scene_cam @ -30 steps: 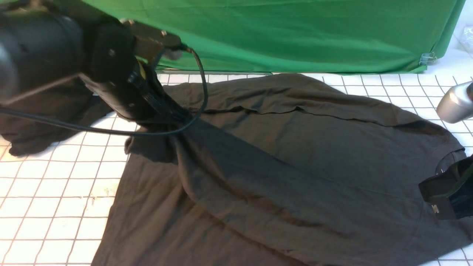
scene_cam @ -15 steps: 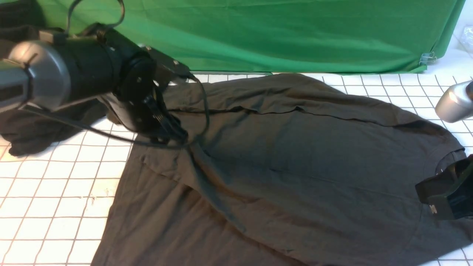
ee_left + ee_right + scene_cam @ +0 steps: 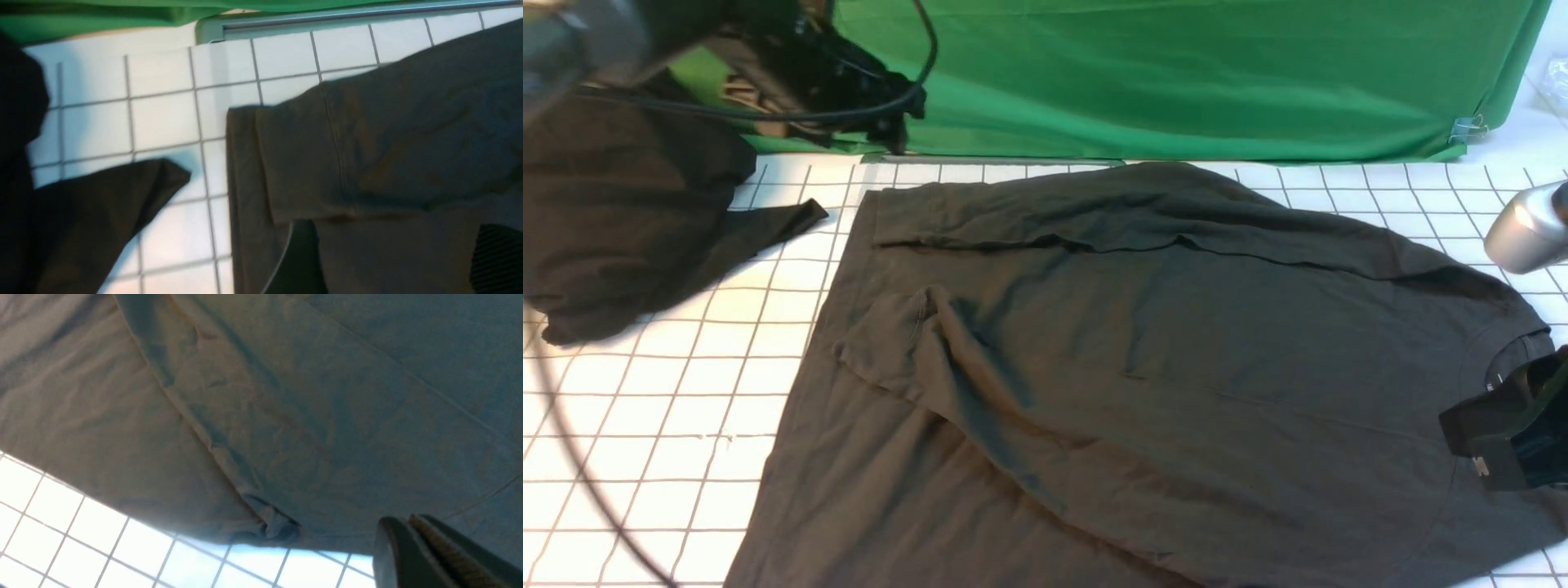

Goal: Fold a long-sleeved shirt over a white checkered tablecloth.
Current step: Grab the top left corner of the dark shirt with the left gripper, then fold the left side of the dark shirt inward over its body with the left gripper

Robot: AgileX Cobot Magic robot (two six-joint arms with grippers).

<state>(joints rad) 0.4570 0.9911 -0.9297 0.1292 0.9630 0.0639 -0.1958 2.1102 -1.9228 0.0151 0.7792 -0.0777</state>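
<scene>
Charcoal long-sleeved shirt [image 3: 1176,367] lies spread on the white checkered tablecloth [image 3: 645,408], centre to right, sleeves laid over the body. Left fingers [image 3: 302,261] open, up high at far left. Right fingers [image 3: 408,555] closed, by the collar at the right edge.

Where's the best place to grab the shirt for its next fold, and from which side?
Probably the hem of the shirt, coming in from the robot's left over the bare tablecloth. That edge lies flat and free with open cloth beside it, and both sleeves are folded onto the shirt.
</scene>
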